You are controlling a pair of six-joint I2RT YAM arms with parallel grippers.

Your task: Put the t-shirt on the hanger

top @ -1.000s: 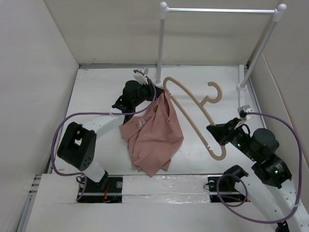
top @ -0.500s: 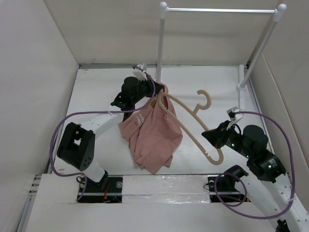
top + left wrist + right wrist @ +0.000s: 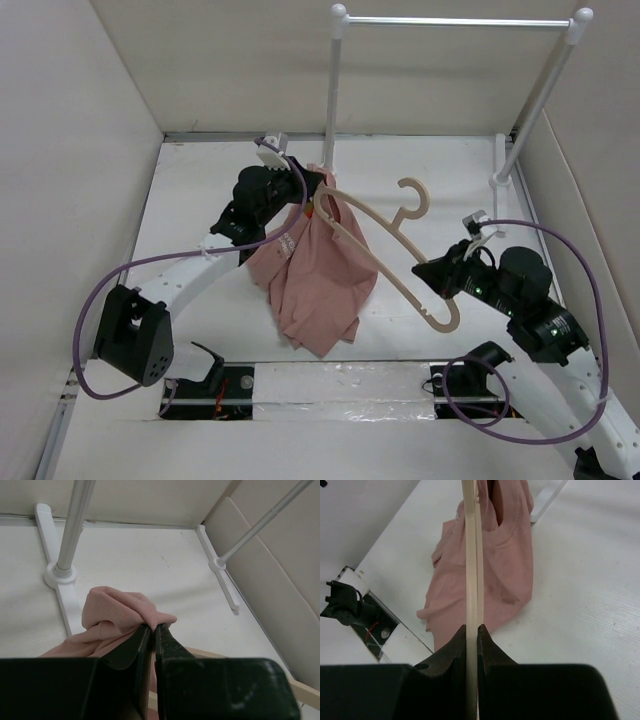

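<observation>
Since the earlier frame the hanger [image 3: 471, 555] has been carried nearer to the left post of the rail stand [image 3: 331, 90] — its far end now lies at the t-shirt [image 3: 320, 285]. The fabric is held up there by the closed left gripper [image 3: 152, 627], so an opening is offered; the hanger's near end is clamped by the right gripper [image 3: 471, 629].
</observation>
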